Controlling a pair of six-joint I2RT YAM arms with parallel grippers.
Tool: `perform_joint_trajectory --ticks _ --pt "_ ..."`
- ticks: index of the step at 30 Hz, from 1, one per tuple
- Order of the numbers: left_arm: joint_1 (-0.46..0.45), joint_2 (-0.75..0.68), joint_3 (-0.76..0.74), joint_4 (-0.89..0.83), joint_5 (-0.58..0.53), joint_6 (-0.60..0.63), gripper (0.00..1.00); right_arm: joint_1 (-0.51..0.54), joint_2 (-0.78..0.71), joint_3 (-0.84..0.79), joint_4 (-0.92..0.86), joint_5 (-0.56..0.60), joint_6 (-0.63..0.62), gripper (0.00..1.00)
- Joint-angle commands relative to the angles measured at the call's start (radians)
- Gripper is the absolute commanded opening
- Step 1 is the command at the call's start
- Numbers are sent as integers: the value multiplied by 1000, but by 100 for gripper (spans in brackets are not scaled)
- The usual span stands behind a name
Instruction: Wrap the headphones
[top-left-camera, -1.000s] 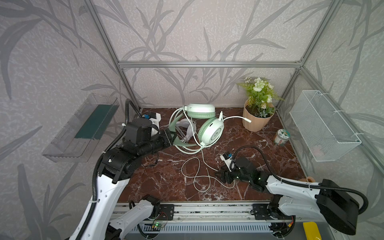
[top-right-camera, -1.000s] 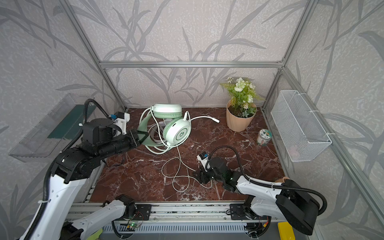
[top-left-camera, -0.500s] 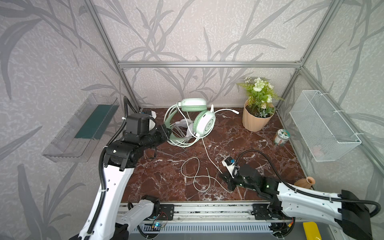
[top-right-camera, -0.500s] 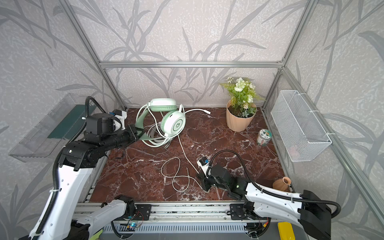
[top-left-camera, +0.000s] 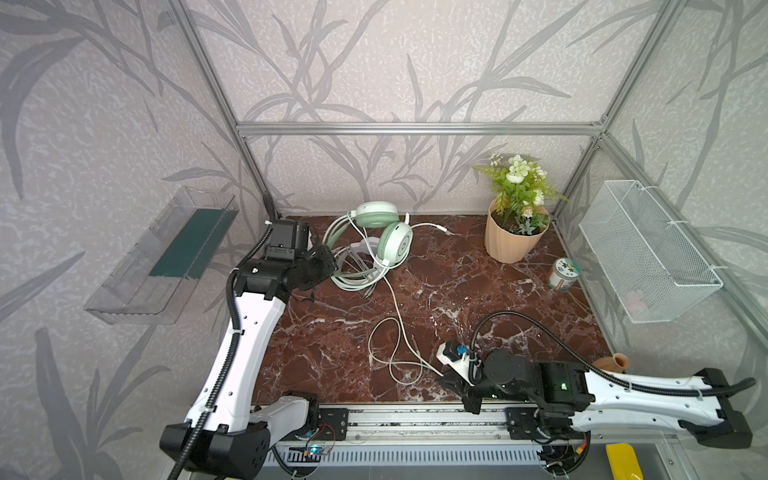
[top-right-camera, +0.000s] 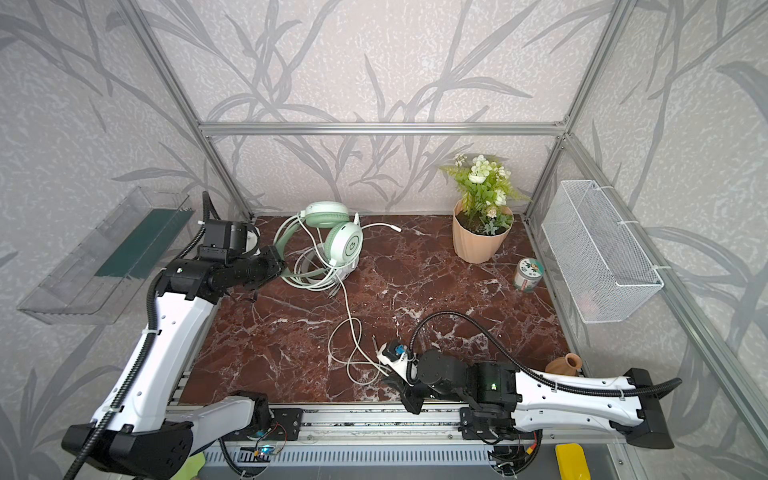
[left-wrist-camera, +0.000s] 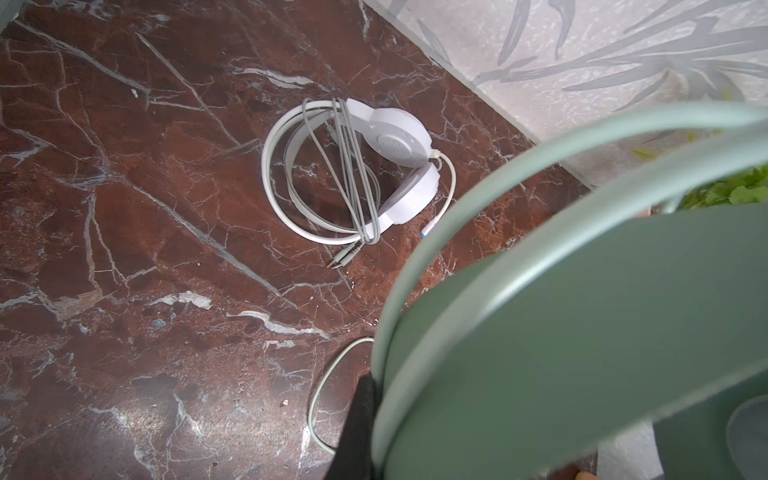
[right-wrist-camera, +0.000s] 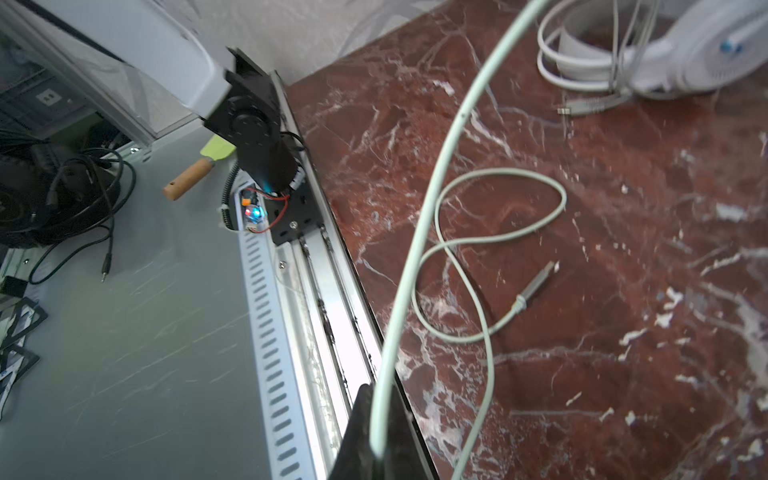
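Note:
The mint green headphones (top-left-camera: 395, 248) hang tilted at the back left, above the white headphones (left-wrist-camera: 399, 137), which lie flat on the marble with their grey cable wound across the band. My left gripper (top-left-camera: 327, 266) is shut on the green headband (left-wrist-camera: 582, 332). The green set's pale cable (top-left-camera: 397, 316) runs forward, partly off the table, with loose loops (right-wrist-camera: 498, 216) on the marble. Near the front edge my right gripper (top-left-camera: 452, 380) is shut on that cable (right-wrist-camera: 415, 249). The cable's plug (right-wrist-camera: 536, 282) lies loose on the table.
A potted plant (top-left-camera: 513, 237) and a small tin (top-left-camera: 562, 274) stand at the back right. A wire basket (top-left-camera: 648, 249) hangs on the right wall and a clear tray (top-left-camera: 166, 257) on the left wall. A clay vase (top-left-camera: 613, 362) sits front right. The metal rail (top-left-camera: 415, 415) borders the front.
My right gripper has shut on the cable and drawn back toward the front edge. My left gripper has carried the green headphones left and farther back.

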Motion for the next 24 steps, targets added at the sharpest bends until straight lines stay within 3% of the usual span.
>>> perform_joint_trajectory --ticks 1,4,9,15,21,24 --pt "-7 18 -38 46 -31 27 0 73 70 156 -157 101 -173 0" --pt "-36 22 -73 46 -91 52 0 102 119 258 -211 162 -275 0" --pt "-84 34 -131 41 -144 88 0 102 82 278 -109 231 -451 0" --pt "-272 68 -124 -25 -390 181 0 102 94 370 -130 327 -588 0" --pt "-366 82 -145 -46 -386 249 0 98 131 476 -153 479 -727 0" --pt "-423 66 -160 -46 -401 285 0 56 136 530 -159 482 -786 0"
